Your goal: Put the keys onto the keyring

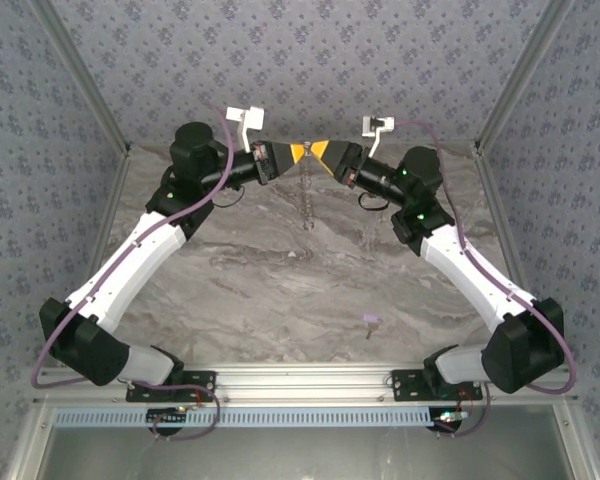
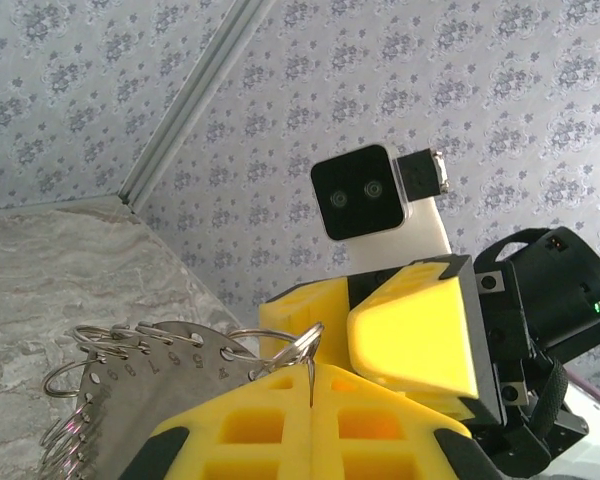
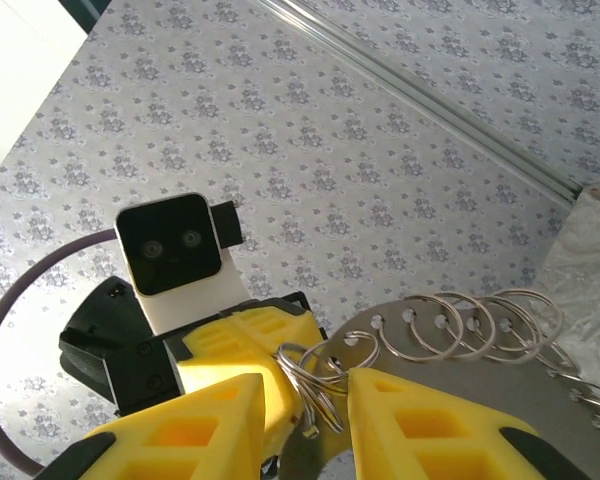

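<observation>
The keyring [image 2: 140, 385], a flat grey metal piece with a row of small split rings along its rim, is held up in the air above the far part of the worktop [image 1: 280, 280], where the two arms meet. The left claw [image 2: 310, 395] is closed tight on its edge. The right claw [image 3: 308, 400] has its fingers apart, one on each side of a small split ring [image 3: 315, 372], and a lilac key [image 1: 372, 321] lies alone on the worktop near the right arm.

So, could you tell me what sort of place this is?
Probably a purpose-built robot test booth, not a home: a marble-look table, flower-patterned walls in metal framing, and two arms bolted to a rail.
</observation>
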`<control>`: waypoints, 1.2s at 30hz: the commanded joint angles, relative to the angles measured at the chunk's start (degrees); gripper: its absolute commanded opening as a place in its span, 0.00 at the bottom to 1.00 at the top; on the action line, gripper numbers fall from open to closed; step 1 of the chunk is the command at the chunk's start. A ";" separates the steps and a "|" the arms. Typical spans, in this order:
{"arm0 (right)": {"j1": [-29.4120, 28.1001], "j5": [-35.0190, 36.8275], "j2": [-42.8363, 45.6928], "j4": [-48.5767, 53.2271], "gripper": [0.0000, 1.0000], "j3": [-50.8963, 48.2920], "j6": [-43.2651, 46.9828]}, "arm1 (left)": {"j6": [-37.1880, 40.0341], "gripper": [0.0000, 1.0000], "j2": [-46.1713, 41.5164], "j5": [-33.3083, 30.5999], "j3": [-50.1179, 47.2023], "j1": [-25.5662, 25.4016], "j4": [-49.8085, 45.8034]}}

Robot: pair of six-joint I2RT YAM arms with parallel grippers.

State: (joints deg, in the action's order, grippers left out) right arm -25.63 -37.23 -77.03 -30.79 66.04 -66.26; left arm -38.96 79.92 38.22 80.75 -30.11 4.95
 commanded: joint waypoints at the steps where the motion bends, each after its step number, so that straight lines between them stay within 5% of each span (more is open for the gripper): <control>1: -0.13 0.14 1.64 -0.59 0.30 1.74 -0.47 | 1.57 0.00 -0.40 1.80 1.03 0.08 3.63; 10: -0.89 1.37 5.76 6.48 0.35 4.74 3.44 | 1.18 0.00 -0.65 1.24 -0.23 0.63 6.63; 36: -1.12 -0.92 -0.42 4.77 0.34 5.85 2.91 | -2.61 0.00 0.78 4.31 2.75 1.28 8.59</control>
State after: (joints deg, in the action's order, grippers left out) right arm -27.24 -37.08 -77.60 -24.86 72.53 -63.61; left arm -40.66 80.84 41.17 80.86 -29.26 9.30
